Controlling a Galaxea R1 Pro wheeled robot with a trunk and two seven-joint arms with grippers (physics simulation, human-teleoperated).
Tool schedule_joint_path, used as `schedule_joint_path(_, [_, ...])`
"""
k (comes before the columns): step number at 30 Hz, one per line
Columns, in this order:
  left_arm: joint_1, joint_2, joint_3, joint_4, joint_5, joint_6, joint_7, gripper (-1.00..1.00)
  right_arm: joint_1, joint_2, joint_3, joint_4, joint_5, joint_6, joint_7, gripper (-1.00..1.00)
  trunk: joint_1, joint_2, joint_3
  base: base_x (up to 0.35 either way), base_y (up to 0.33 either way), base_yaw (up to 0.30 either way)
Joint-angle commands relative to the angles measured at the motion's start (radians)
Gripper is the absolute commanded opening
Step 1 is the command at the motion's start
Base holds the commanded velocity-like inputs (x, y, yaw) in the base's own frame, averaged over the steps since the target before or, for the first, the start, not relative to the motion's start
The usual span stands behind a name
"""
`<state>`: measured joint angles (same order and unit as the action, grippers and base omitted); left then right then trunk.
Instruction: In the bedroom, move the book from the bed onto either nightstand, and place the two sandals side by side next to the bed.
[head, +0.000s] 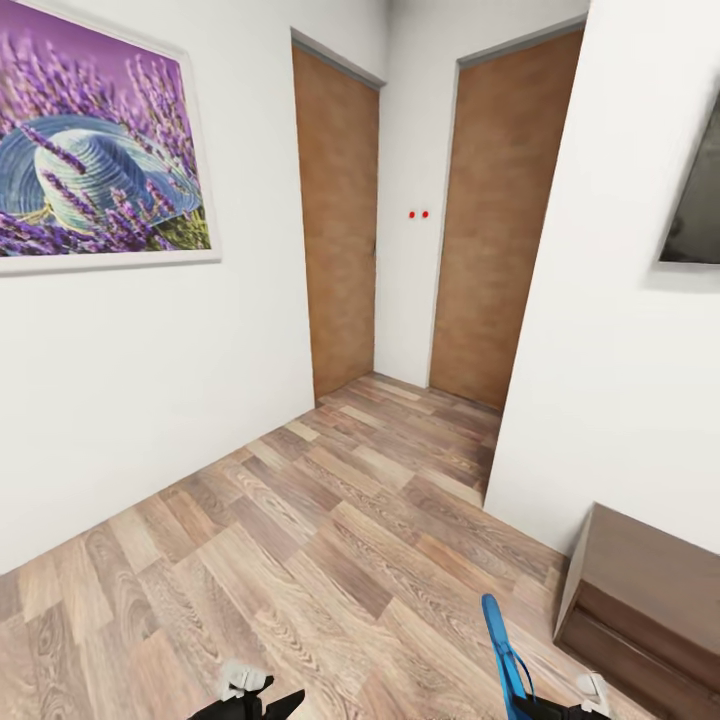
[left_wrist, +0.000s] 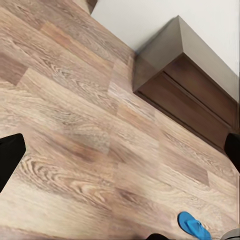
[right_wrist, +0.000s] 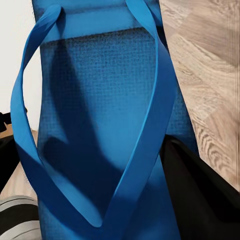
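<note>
A bright blue sandal (head: 503, 655) with blue straps stands tilted upward at the bottom right of the head view, with my right gripper (head: 556, 708) shut on it. In the right wrist view the sandal's sole and straps (right_wrist: 105, 115) sit close up between the black fingers (right_wrist: 200, 195). Its toe end (left_wrist: 194, 226) also pokes into the left wrist view above the wood floor. My left gripper (head: 248, 700) hangs low at the bottom left, open and holding nothing, its fingers (left_wrist: 10, 155) spread wide. The book, the bed, the nightstands and the other sandal are out of view.
A long low dark-wood cabinet (head: 650, 590) stands against the right wall under a dark screen (head: 695, 200). Two brown doors (head: 340, 220) close off the far corner. A lavender picture (head: 95, 150) hangs on the left wall. Wood-plank floor (head: 330, 530) stretches ahead.
</note>
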<state>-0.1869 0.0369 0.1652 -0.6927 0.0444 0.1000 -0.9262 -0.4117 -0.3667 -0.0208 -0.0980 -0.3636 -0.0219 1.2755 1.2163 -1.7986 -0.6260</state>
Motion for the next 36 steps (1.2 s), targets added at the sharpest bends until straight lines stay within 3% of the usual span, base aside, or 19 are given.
schedule_joint_path(1, [0.000,0.000,0.002,-0.001,0.005,0.010,-0.005,1.00,-0.001,0.000,-0.002,0.001,0.002,0.000,0.002,-1.00,0.000,-0.001,-0.001,0.000,0.000,-0.279])
schedule_joint_path(36, [0.000,0.000,0.002,-0.001,0.005,0.010,-0.005,1.00,-0.001,0.003,-0.001,0.001,0.002,0.000,0.002,-1.00,0.000,-0.001,-0.001,0.004,0.000,-0.280])
